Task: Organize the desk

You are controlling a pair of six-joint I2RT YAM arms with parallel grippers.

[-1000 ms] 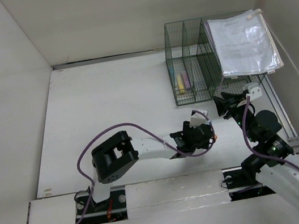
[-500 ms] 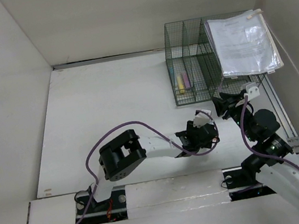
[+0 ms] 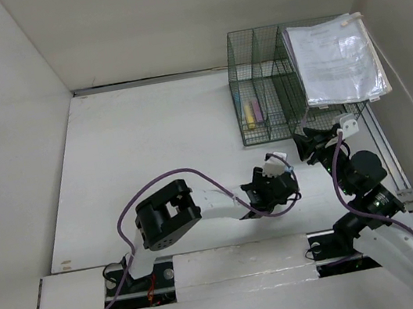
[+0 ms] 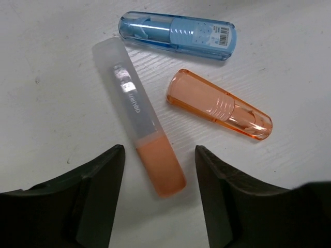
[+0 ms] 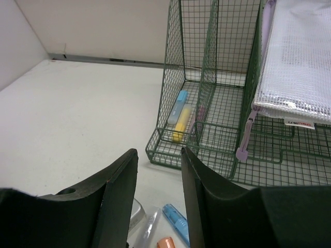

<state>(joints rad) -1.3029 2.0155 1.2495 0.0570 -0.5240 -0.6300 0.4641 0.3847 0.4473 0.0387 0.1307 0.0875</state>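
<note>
On the white desk [image 3: 150,148] lie a frosted highlighter with an orange end [image 4: 139,116], a clear orange highlighter [image 4: 217,103] and a blue highlighter [image 4: 178,35]. My left gripper [image 4: 159,155] hovers low over them, open. Its jaws stand on either side of the frosted highlighter's orange end without touching it. In the top view this gripper [image 3: 278,178] sits just in front of the rack. My right gripper [image 5: 159,152] is open and holds nothing. It hangs a little right of the left one [image 3: 308,144] and faces the rack.
A dark green wire-mesh rack [image 3: 259,90] stands at the back right, with a yellow marker [image 3: 248,114] and a pink one [image 3: 257,109] in its left slot. A clear zip pouch of papers [image 3: 338,61] leans on its right side. White walls bound the desk.
The left arm's elbow has swung to the right and its jaws have narrowed a little around the frosted highlighter's end. The right arm has not moved.
</note>
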